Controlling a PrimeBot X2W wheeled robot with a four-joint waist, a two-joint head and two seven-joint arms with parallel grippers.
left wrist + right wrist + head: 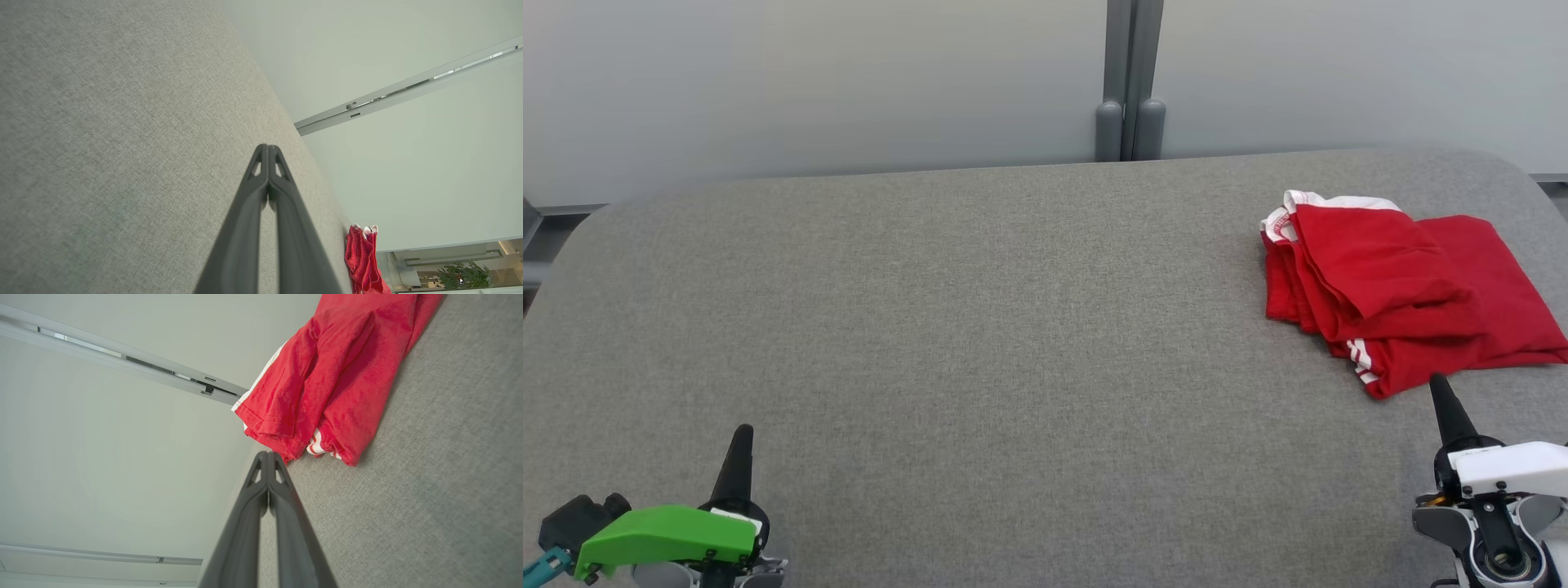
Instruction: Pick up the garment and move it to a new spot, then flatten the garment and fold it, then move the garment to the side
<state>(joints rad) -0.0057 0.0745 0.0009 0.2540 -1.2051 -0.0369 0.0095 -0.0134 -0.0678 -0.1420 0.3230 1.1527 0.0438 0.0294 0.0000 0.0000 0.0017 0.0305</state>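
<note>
Both closed, left pincer [743, 430] and right pincer [1436, 381] point forward, right beside garment [1396, 282].

Operator: Any writing to log?
Inspector: You have none to log. Nothing legible stands on the folded red cloth garment with white trim [1388, 278] or the grey fabric-covered table [980, 327].

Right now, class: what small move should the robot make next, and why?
Probably open the right tool and ease it toward the red garment. The tool is shut and empty, close by the near hem, and the garment lies loosely bunched on the grey table.
</note>
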